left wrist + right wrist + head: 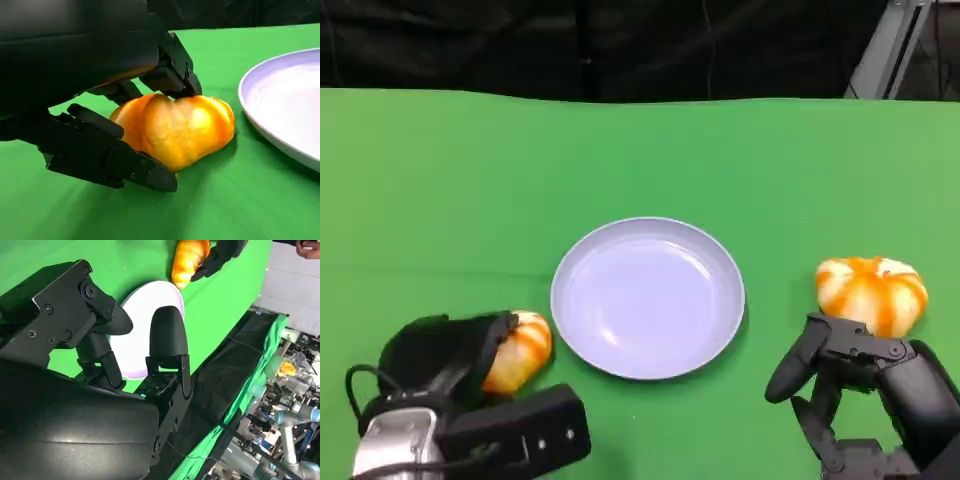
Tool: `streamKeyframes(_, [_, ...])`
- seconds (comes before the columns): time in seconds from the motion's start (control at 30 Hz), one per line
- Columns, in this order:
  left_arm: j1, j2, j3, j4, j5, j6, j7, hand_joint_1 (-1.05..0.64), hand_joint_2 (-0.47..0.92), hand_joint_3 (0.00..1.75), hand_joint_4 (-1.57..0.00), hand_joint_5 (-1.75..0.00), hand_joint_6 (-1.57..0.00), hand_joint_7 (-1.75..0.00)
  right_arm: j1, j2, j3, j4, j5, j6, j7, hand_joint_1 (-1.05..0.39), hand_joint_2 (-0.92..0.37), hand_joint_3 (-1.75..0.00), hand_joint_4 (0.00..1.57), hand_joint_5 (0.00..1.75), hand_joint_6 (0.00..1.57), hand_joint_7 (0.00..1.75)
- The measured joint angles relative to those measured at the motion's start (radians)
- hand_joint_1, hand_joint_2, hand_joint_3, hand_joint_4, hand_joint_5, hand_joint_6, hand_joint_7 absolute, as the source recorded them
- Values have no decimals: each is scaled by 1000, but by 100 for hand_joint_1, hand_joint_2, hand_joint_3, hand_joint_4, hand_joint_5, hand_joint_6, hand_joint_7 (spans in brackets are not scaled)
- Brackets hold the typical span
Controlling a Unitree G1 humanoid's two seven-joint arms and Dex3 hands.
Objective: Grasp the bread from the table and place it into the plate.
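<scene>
An orange-glazed bread lies on the green cloth just left of the empty pale lilac plate. My left hand wraps it from the left. In the left wrist view fingers press on top of the bread and the thumb lies against its lower side; the bread still touches the cloth, with the plate beside it. A second bread lies right of the plate. Just short of it, my right hand holds nothing.
The green cloth stretches to a black backdrop at the far edge. The right wrist view looks over my right hand at the plate and the held bread. Past the table, a person's hand and lab equipment.
</scene>
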Motion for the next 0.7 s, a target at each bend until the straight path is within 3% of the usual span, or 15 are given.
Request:
streamKeyframes(0.07, [-6,1,-3,6,-9,3,0,-40,92,13,-58,-47,-68,-5,0,0,0,0,0,0,0,4,-38,-126,79,166,72,139])
streamKeyframes(0.1, [-8,2,-4,8,-13,5,0,-28,91,21,-71,-108,-85,-47,0,0,0,0,0,0,0,3,-38,-126,79,166,72,139])
streamKeyframes(0.13, [-3,2,3,14,-31,-24,41,-22,88,25,-78,-147,-86,-83,-1,0,1,0,0,0,0,3,-38,-125,80,166,72,139])
streamKeyframes(0.2, [29,2,38,23,-79,-121,196,-21,86,12,-79,-169,-94,-76,0,0,2,0,0,-1,0,3,-39,-124,80,167,72,139])
streamKeyframes(0.3, [58,3,78,28,-136,-230,345,-20,85,7,-80,-174,-97,-73,0,0,2,0,0,-1,0,3,-39,-124,80,167,72,139])
streamKeyframes(0.33, [58,3,82,33,-144,-242,362,-16,82,30,-79,-174,-91,-101,-1,0,3,0,0,-1,0,3,-39,-124,80,167,72,139])
streamKeyframes(0.37, [59,4,87,39,-153,-253,374,-15,75,49,-79,-174,-86,-115,-2,0,3,0,0,-1,0,3,-39,-124,80,167,72,139])
streamKeyframes(0.4, [60,4,93,43,-165,-264,381,-13,58,83,-80,-175,-85,-122,-3,0,3,1,0,-1,0,3,-39,-125,80,167,72,139])
streamKeyframes(0.47, [65,4,104,43,-180,-285,410,-12,47,106,-81,-175,-85,-126,-3,0,3,2,3,-1,0,3,-39,-125,80,167,72,138])
streamKeyframes(0.57, [81,4,113,26,-182,-318,461,-17,45,111,-80,-175,-83,-123,-3,0,2,5,7,-5,0,4,-39,-125,80,166,72,139])
streamKeyframes(0.7, [99,8,118,3,-174,-361,520,-17,42,118,-83,-175,-81,-136,-3,-1,1,11,7,-16,0,4,-39,-125,82,167,72,139])
